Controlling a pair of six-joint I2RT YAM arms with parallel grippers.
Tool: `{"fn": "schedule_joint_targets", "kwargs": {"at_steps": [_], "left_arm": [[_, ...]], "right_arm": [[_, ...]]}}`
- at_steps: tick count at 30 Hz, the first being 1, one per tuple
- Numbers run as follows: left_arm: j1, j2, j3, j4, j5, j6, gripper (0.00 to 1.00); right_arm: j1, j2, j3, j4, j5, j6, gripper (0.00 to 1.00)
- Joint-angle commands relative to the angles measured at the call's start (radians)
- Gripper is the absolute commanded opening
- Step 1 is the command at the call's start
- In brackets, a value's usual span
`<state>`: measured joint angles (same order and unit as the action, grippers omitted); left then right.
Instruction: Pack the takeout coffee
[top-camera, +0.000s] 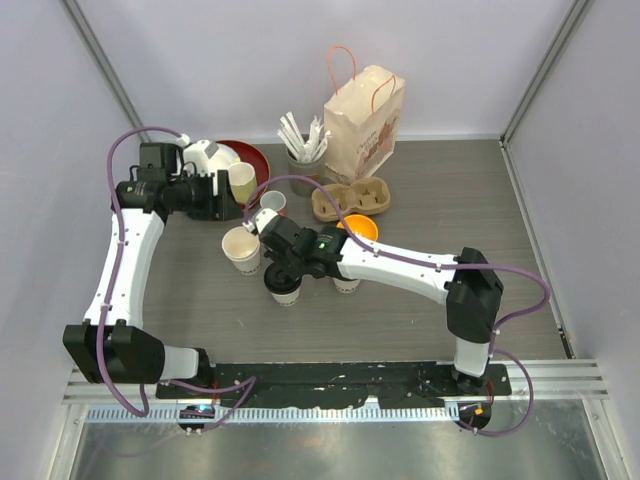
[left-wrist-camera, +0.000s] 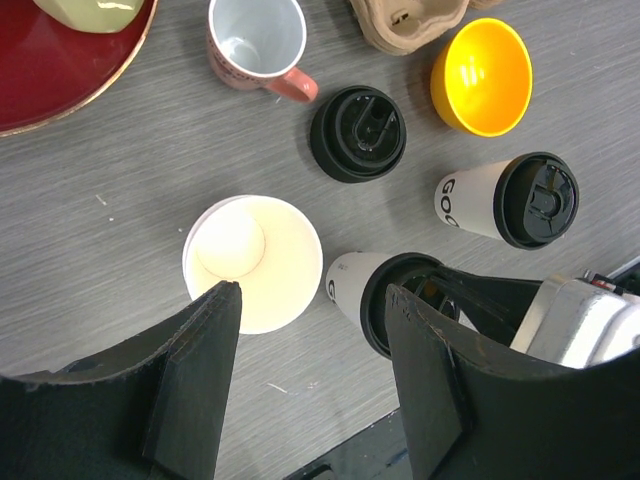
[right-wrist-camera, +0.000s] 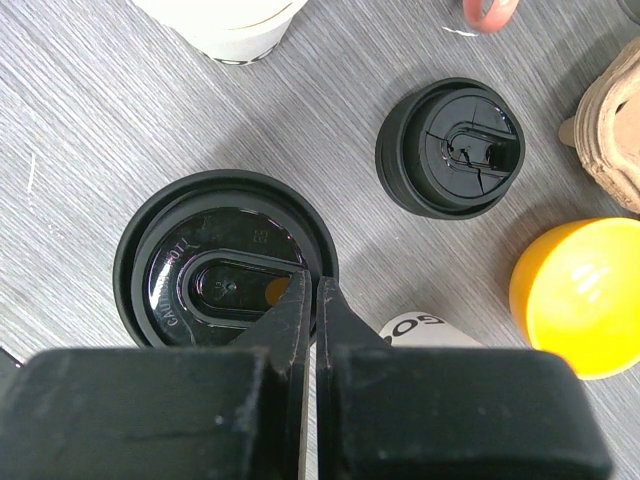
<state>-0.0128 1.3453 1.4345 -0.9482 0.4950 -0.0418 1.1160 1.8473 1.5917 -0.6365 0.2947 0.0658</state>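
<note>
Jaws of the right gripper (right-wrist-camera: 311, 300) were pressed together, holding nothing, their tips straight above a cream-white tapered paper cup with a round black plastic lid (right-wrist-camera: 190, 250); whether they touched the lid could not be told. On the grey wood-grain table (top-camera: 530, 200), a tan paper bag with red handles (top-camera: 365, 125) stood at the far edge, with a brown moulded-pulp cup carrier (top-camera: 350, 200) just in front of it, beyond both lidded cups. Each cup stood upright, long axis vertical, so a grip would likely come from the side. The second lidded paper cup (left-wrist-camera: 500, 198) stood near the first, on the right arm's side. The left gripper (left-wrist-camera: 312, 300) hung partly open over an unlidded cream paper cup (left-wrist-camera: 252, 262). An orange plastic bowl (left-wrist-camera: 480, 75) and a loose black lid (left-wrist-camera: 358, 133) crowded the way to the carrier.
</note>
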Motion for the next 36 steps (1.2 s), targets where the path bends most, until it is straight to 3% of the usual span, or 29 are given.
{"fn": "schedule_joint_targets", "kwargs": {"at_steps": [1,5,10,14,22,29,33,36], "left_arm": [[0.005,-0.023,-0.026,0.014,0.017,-0.009,0.63],[0.001,-0.029,-0.055,0.003,0.042,-0.024,0.55],[-0.055,-0.035,-0.060,-0.122,0.073,0.037,0.50],[-0.122,-0.041,-0.086,-0.184,0.071,0.082,0.50],[-0.131,-0.037,-0.143,-0.208,0.125,0.089,0.45],[-0.131,-0.023,-0.178,-0.209,0.135,0.102,0.43],[-0.131,-0.017,-0.181,-0.201,0.140,0.106,0.43],[-0.130,-0.018,-0.189,-0.196,0.136,0.106,0.43]], "right_arm": [[-0.001,-0.052,-0.052,0.024,-0.011,0.034,0.01],[-0.001,-0.056,-0.075,0.035,0.012,0.045,0.01],[-0.001,-0.066,-0.076,0.041,-0.012,0.045,0.01],[-0.001,-0.068,-0.043,0.041,-0.032,0.046,0.21],[-0.002,-0.076,0.002,0.021,0.004,0.043,0.36],[-0.001,-0.128,0.016,0.084,-0.025,0.020,0.68],[-0.001,-0.140,-0.010,0.136,-0.129,-0.024,0.82],[-0.002,-0.123,-0.047,0.167,-0.229,-0.063,0.86]]}}
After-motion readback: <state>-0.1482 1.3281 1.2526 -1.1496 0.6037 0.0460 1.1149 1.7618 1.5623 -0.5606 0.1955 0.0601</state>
